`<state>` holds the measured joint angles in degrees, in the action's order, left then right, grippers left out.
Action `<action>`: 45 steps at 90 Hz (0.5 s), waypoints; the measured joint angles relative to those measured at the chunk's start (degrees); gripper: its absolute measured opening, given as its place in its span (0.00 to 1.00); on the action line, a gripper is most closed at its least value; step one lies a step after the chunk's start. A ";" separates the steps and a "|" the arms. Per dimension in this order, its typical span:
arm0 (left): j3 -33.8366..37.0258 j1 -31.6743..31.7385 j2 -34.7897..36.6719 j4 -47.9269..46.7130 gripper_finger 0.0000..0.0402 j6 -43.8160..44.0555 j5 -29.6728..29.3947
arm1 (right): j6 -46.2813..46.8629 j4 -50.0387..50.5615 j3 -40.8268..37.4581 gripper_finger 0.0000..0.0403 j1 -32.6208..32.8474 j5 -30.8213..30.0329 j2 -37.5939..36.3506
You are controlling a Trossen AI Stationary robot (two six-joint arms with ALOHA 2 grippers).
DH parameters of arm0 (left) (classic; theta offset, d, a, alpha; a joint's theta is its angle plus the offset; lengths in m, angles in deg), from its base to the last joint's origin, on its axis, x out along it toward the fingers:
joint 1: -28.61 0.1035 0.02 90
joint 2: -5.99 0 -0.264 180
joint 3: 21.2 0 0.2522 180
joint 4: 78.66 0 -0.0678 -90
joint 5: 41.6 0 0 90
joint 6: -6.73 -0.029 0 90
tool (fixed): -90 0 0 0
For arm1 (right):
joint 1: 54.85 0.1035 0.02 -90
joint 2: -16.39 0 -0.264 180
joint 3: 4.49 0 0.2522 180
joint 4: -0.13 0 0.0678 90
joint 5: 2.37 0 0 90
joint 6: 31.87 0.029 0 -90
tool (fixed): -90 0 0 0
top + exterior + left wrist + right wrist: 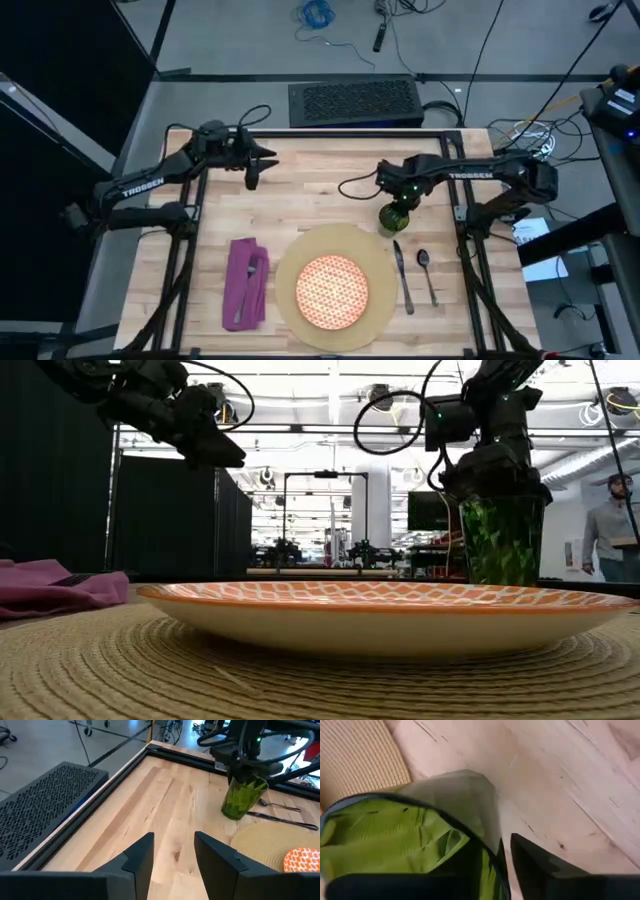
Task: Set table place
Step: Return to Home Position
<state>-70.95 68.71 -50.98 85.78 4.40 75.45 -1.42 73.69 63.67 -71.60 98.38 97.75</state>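
Observation:
The green cup (393, 217) stands off the far right rim of the round tan mat (335, 245), tilted in the left wrist view (242, 797). My right gripper (397, 203) is shut on its rim from above. The orange-and-white plate (331, 290) lies on the mat. A purple napkin (246, 283) left of the mat carries the fork (250, 292). A knife (403, 277) lies right of the mat. My left gripper (253, 175) hangs open over the table's far left part, holding nothing. My right gripper holds the cup's wall at the rim (492, 847), with one finger (540, 867) outside the cup and the other inside it. The fingers come from above, pointing down. The cup tilts slightly. I cannot tell whether its base touches the table.
A spoon (427, 275) lies right of the knife. The black frame (330, 130) runs along the table's edges, with a black perforated box (353, 102) beyond the far edge. Bare wood (320, 190) lies between the two grippers. A person (612, 540) stands in the room behind.

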 joint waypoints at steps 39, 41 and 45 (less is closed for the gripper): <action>0.00 -0.74 1.53 -0.24 0.32 3.40 3.26 | -3.99 11.34 14.93 0.37 1.21 -0.38 -5.12; 0.00 -1.23 2.22 -0.27 0.32 3.55 4.07 | -4.33 11.60 15.56 0.37 1.80 -0.45 -5.98; -0.02 -2.42 4.02 -0.71 0.32 4.11 4.54 | -4.90 11.53 16.41 0.37 3.49 -0.51 -8.13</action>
<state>-70.97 66.29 -46.96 85.07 8.51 79.99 -6.32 85.22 80.08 -68.11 97.87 89.62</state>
